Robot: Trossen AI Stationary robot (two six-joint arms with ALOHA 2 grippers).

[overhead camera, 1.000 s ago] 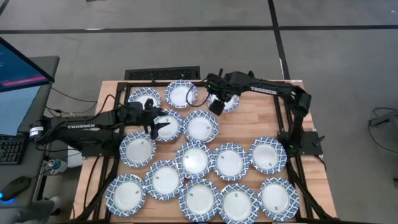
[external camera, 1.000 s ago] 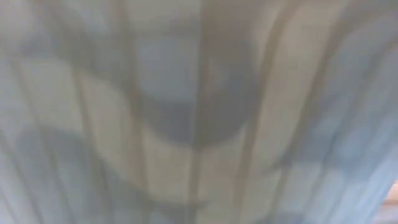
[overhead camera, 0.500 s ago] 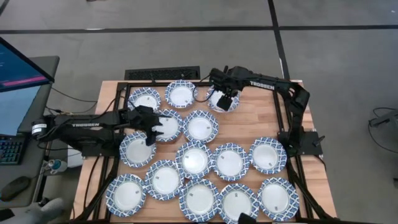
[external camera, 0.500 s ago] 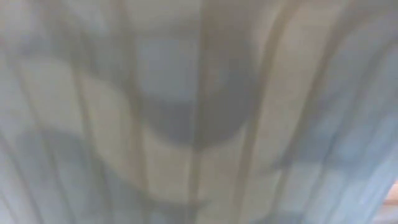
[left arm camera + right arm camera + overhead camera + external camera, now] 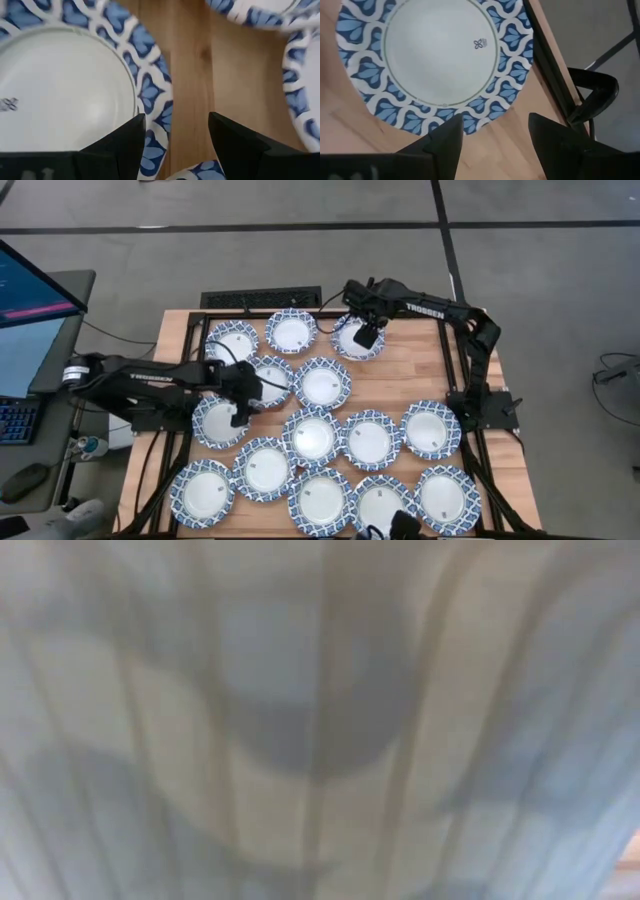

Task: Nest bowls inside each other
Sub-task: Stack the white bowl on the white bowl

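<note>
Several identical shallow bowls, white inside with blue-and-white lattice rims, lie singly in rows on the wooden table (image 5: 405, 375). My left gripper (image 5: 240, 406) (image 5: 175, 132) is open over the right rim (image 5: 150, 95) of a bowl (image 5: 218, 422) on the table's left side. One finger stands over that rim and the other over bare wood. My right gripper (image 5: 368, 333) (image 5: 495, 127) is open above the far-row bowl (image 5: 356, 340) (image 5: 440, 55), its fingers just past that bowl's rim. The low view shows only a blurred blue-and-white surface.
A black metal frame (image 5: 300, 313) (image 5: 547, 65) runs along the table's far edge, close beside the right gripper's bowl. Neighbouring bowls (image 5: 300, 95) crowd the left gripper on all sides. Bare wood shows right of the far row. A monitor (image 5: 30, 290) stands off the table's left.
My left gripper has moved toward the table's near edge and slightly left, from over the second-row bowl to the rim of the bowl nearer the table's front. My right gripper has moved a little toward the far and right edges, uncovering its bowl. No bowl has moved.
</note>
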